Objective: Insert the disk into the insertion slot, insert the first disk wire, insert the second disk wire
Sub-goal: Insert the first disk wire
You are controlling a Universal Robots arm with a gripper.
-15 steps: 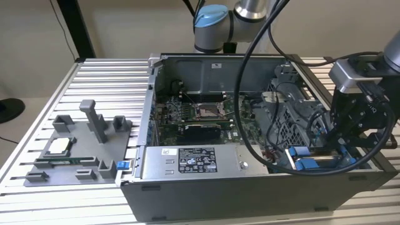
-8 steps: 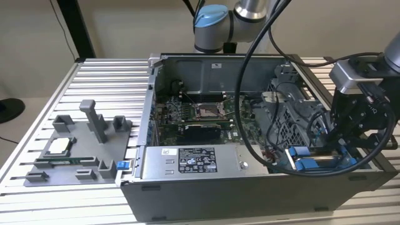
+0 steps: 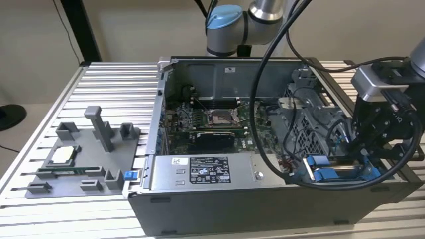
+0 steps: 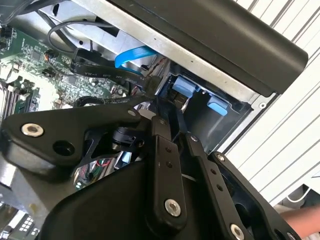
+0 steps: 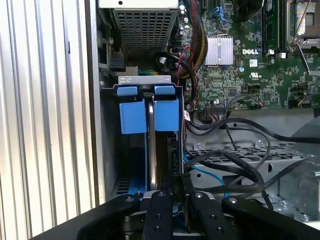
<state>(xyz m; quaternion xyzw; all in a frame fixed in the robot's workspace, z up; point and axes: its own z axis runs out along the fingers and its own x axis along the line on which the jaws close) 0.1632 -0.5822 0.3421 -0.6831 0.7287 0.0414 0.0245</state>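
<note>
In the slot [image 5: 109, 135], disk [image 5: 152, 150] on edge

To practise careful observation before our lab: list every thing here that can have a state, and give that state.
computer case: open, side panel off.
disk: appears seated in the slot.
slot: filled by the disk.
pincer: low at the slot's end.
blue cable: curving loose beside the slot, ends hidden.
processor socket: uncovered, no cooler on it.
</note>
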